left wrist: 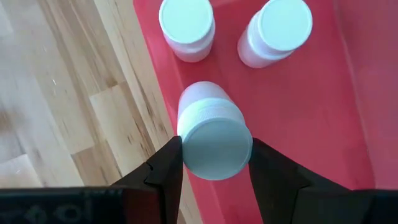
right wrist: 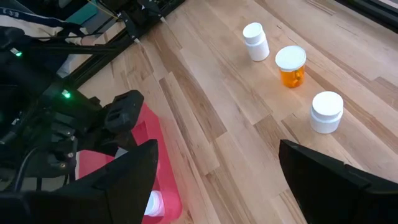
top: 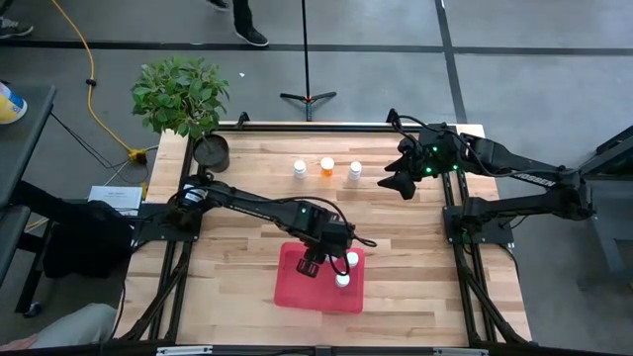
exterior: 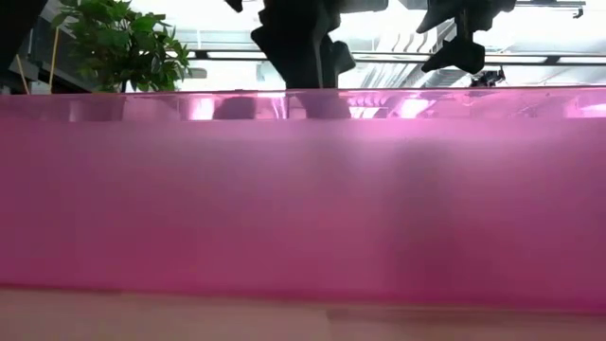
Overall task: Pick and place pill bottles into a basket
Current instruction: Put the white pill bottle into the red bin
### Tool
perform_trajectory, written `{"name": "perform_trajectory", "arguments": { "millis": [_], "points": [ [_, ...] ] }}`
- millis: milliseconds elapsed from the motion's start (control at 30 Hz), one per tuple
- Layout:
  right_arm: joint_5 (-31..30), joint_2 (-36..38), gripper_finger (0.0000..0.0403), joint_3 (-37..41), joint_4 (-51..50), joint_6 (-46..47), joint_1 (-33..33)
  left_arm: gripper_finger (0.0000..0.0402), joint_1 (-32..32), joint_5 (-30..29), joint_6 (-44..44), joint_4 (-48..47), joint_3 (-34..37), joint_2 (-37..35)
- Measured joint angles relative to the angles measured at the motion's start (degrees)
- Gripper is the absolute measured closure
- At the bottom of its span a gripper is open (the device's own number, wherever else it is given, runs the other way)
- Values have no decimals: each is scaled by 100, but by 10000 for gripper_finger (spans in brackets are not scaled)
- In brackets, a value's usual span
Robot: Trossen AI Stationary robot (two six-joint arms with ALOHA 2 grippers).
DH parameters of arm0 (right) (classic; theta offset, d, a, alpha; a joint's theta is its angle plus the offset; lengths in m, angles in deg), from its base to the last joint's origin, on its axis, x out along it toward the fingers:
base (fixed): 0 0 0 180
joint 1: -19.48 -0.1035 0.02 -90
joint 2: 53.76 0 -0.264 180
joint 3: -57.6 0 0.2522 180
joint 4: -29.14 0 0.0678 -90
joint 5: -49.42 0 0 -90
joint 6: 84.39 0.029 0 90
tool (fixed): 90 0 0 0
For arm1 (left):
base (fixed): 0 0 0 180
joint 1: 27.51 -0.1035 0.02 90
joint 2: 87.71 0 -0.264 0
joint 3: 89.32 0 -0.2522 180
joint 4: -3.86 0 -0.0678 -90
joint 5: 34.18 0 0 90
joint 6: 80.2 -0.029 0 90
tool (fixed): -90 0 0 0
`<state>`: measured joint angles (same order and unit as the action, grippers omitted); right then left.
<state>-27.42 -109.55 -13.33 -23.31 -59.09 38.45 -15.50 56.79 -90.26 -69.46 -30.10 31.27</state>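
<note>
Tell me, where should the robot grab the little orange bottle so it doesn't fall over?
The orange bottle stands upright between two white bottles in a row on the table. Probably best to come straight down from above and pinch its round sides just under the white cap, fingers across the row, not along it. The right pincer is nearest, and it's open.

No legible text, label or number anywhere

We see the left gripper (top: 311,265) over the red basket (top: 295,287) beside two white bottles (top: 347,270); three more bottles (top: 326,168) stand near the right gripper (top: 401,183).
</note>
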Motion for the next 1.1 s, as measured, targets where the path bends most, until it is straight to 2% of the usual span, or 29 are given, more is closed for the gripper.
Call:
{"name": "perform_trajectory", "arguments": {
  "millis": [400,800,1000,1100],
  "points": [
    [0,-7,80,0,0,-2,0,215,0,155,2,60,-2,319],
    [0,-9,80,0,-4,-26,0,215,0,271,109,154,0,326],
    [0,-9,80,0,-4,-26,0,171,0,272,131,351,0,323],
    [0,-9,80,0,-7,-26,0,171,0,291,133,447,0,323]
  ]
}}
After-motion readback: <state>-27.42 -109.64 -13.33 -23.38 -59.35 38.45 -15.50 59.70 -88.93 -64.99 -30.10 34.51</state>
